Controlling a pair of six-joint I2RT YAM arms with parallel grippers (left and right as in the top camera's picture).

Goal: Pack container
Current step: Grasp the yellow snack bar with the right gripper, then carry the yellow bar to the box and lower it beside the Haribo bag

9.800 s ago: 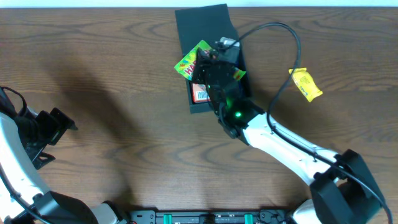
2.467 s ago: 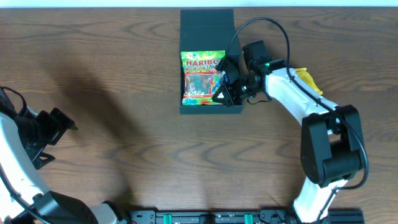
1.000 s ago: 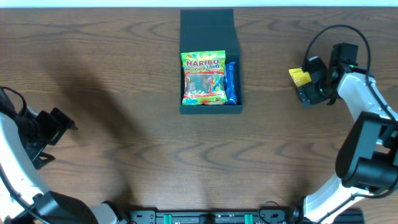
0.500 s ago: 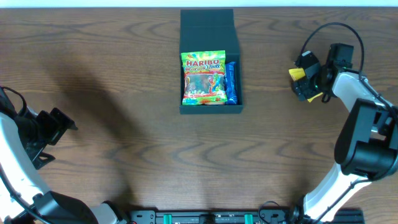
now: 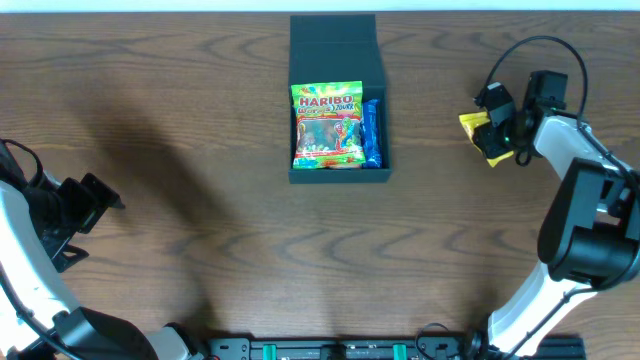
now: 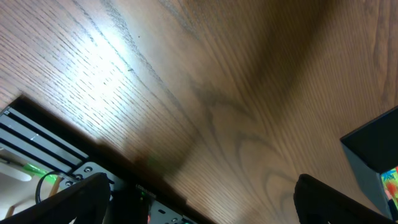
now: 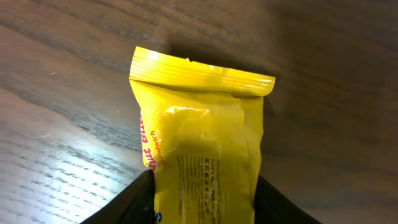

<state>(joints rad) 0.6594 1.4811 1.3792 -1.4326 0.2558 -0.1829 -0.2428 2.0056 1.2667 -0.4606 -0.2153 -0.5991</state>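
The right fingers (image 7: 127,202) are clamped on the yellow packet (image 7: 205,149), its sealed end poking out beyond them. The left fingers (image 6: 81,196) sit apart, the container (image 5: 334,40) well off.

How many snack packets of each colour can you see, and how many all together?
Green packet: 1
Blue packet: 1
Yellow packet: 1
Total: 3
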